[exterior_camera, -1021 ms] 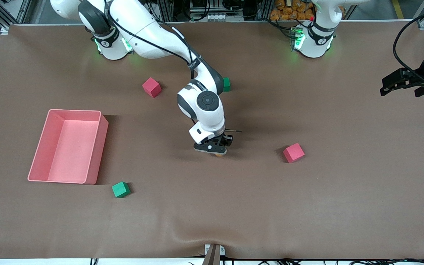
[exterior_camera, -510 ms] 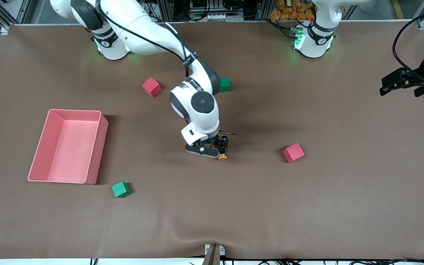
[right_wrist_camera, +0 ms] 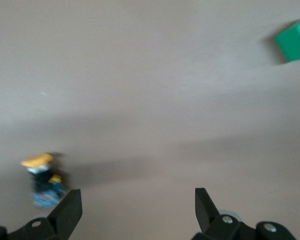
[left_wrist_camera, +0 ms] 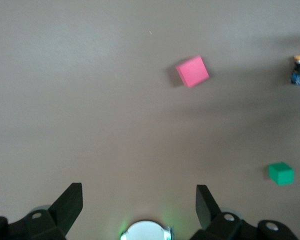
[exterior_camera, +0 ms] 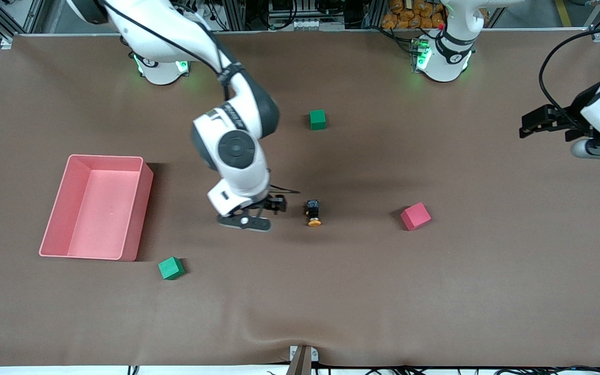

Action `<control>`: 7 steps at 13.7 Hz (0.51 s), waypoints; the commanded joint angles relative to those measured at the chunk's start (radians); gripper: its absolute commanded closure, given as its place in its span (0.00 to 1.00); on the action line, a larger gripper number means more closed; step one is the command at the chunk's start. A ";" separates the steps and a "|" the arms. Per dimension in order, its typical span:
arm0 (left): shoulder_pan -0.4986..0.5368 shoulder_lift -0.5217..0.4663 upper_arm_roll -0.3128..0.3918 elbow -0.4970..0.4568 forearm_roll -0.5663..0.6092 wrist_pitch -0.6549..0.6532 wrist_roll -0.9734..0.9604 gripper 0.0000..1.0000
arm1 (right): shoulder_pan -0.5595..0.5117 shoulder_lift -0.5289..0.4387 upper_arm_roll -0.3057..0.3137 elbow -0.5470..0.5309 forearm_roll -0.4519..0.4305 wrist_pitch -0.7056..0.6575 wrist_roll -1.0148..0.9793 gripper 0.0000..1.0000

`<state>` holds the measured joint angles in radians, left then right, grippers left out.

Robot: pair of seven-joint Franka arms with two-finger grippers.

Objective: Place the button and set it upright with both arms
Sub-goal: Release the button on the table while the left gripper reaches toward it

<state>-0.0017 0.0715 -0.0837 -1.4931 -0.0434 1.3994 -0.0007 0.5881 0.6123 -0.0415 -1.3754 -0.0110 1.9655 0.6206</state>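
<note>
Pink bin [exterior_camera: 97, 207] in front view only

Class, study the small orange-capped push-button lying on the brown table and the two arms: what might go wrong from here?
1. The small orange-capped push-button with a black body lies on its side, free of the open right gripper beside it; a nudge might roll it.
2. The open left gripper hangs over the left arm's end of the table; reaching in, it may clip the red foam cube.
3. The tiny button may slip when regrasped.
</note>
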 commanded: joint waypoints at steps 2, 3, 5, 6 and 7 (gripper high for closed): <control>-0.046 0.085 -0.022 0.019 -0.023 -0.025 0.005 0.00 | -0.131 -0.195 0.015 -0.218 -0.014 -0.051 -0.252 0.00; -0.050 0.134 -0.024 0.022 -0.026 -0.023 0.005 0.00 | -0.170 -0.222 0.015 -0.244 -0.014 -0.060 -0.319 0.00; -0.057 0.200 -0.024 0.027 -0.049 -0.023 0.008 0.00 | -0.243 -0.287 0.015 -0.298 -0.014 -0.065 -0.421 0.00; -0.079 0.230 -0.027 0.039 -0.047 -0.023 0.001 0.00 | -0.258 -0.324 0.015 -0.324 -0.014 -0.068 -0.432 0.00; -0.104 0.256 -0.027 0.053 -0.044 -0.023 -0.002 0.00 | -0.277 -0.368 0.015 -0.349 -0.014 -0.083 -0.433 0.00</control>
<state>-0.0709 0.2716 -0.1099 -1.4957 -0.0764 1.3925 -0.0008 0.3457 0.3642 -0.0480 -1.6182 -0.0129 1.8894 0.2072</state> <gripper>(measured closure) 0.000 0.000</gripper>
